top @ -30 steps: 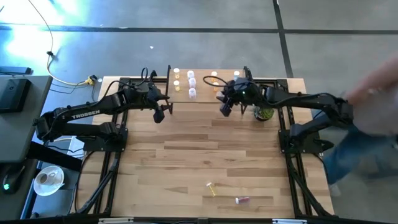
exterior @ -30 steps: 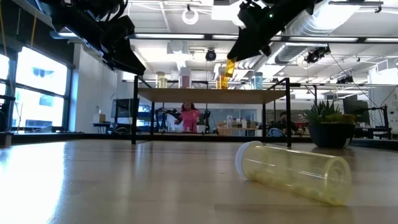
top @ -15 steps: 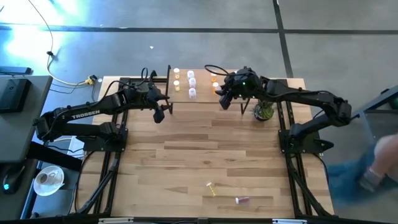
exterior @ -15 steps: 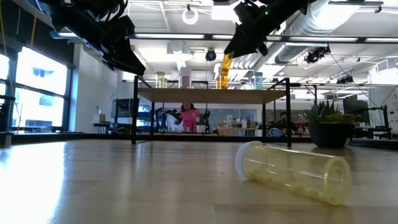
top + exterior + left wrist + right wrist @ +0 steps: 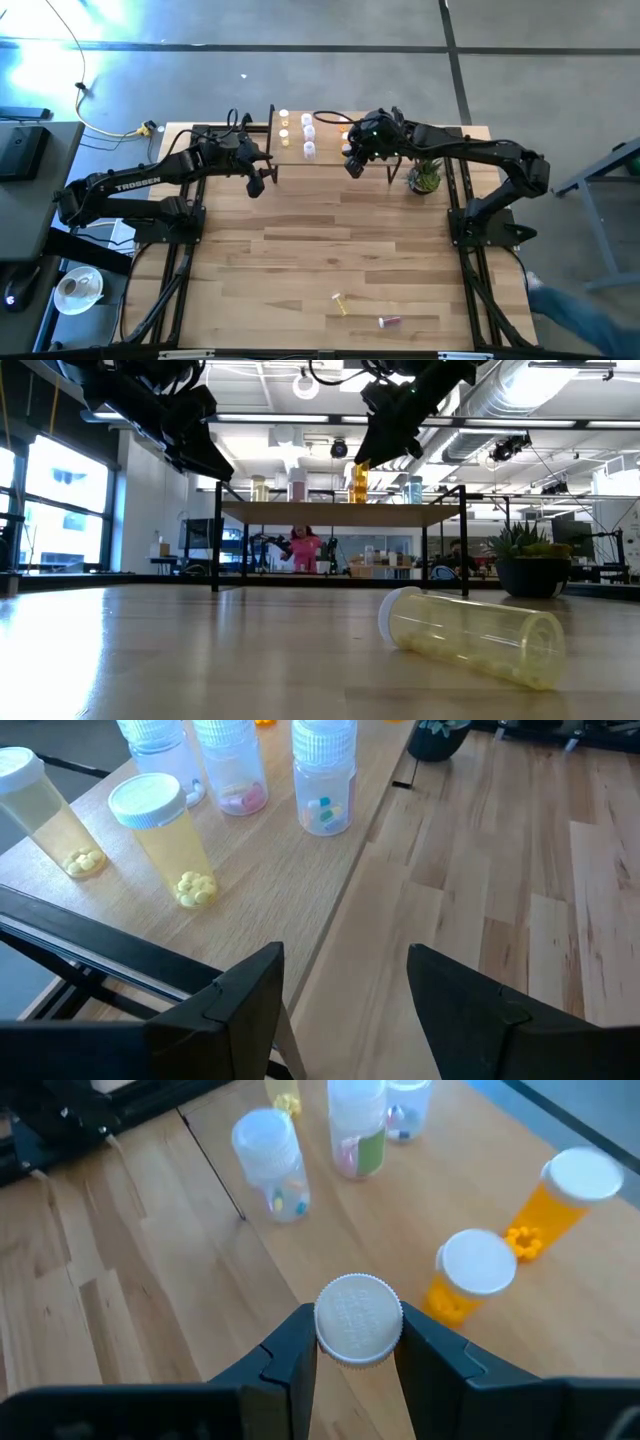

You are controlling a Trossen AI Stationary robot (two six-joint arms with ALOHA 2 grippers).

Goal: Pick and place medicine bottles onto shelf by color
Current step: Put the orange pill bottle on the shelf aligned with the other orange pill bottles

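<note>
The wood-plank table (image 5: 330,250) filled the middle of the high view, and the only legible writing was "TROSSEN" in white on the left arm (image 5: 135,184) at centre left. The shelf (image 5: 325,150), a light wooden top on thin black legs, sat at the table's upper edge; in the low view it stood mid-frame as a raised platform (image 5: 340,512).

The left gripper (image 5: 258,180) hung just left of the shelf's lower-left corner, its fingers (image 5: 240,1000) spread apart and empty.

The right gripper (image 5: 353,163) was over the shelf's middle, clamped on an orange bottle with a ribbed white cap (image 5: 358,1318); in the low view that amber bottle (image 5: 358,481) hung upright just above the shelf top.

On the shelf stood two yellow bottles with yellow pills (image 5: 165,840), clear bottles holding multicoloured capsules (image 5: 322,775), one clear bottle bearing a green label (image 5: 357,1130) whose text was unreadable, and two more orange white-capped bottles (image 5: 470,1275).

A green potted plant (image 5: 424,180) stood right of the shelf.

In the lower centre of the high view a yellow bottle (image 5: 340,303) and a pinkish-red bottle (image 5: 388,321) lay on their sides on the table; the low view showed the yellow one (image 5: 470,635) as translucent, cap pointing left.
</note>
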